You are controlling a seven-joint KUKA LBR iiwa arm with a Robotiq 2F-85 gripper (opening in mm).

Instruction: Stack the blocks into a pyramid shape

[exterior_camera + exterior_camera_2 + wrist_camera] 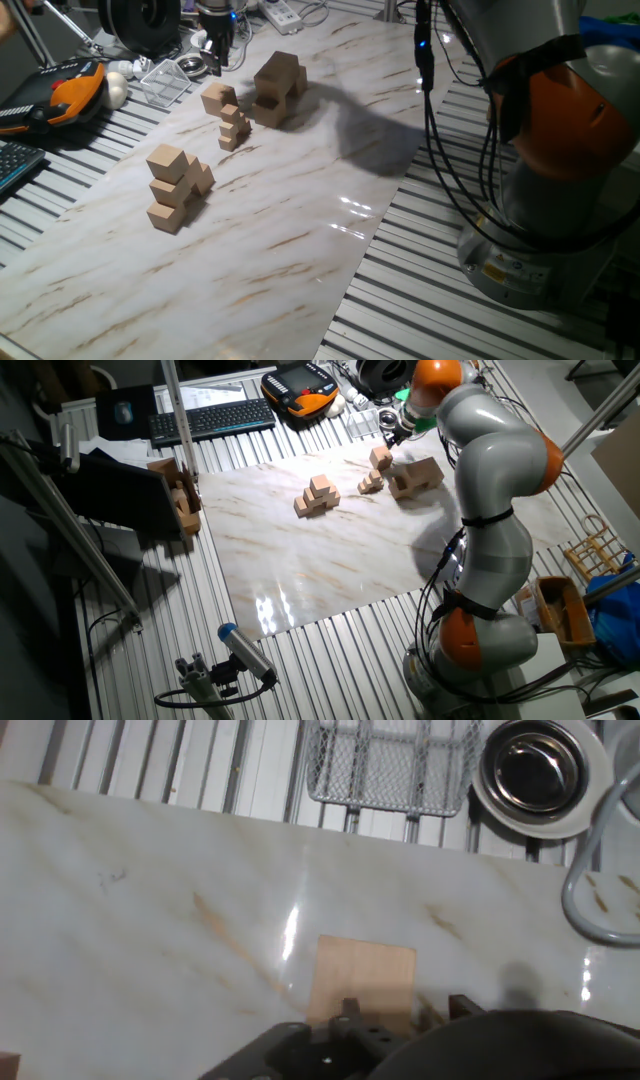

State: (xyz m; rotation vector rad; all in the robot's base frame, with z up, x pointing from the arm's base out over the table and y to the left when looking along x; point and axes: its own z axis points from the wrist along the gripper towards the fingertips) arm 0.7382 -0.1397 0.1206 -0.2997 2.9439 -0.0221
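A stepped pile of tan blocks stands left of the marble board's middle, narrowing to one cube on top. A single block sits alone near the far edge. Another clump of tan blocks rests to its right. My gripper hangs above and just behind the single block, touching nothing, and looks open and empty. In the hand view the gripper's dark fingertips show at the bottom.
Much smaller tan cubes lie stacked beside the single block. A wire mesh basket and a metal bowl sit just beyond the far edge. A keyboard and an orange pendant lie further off.
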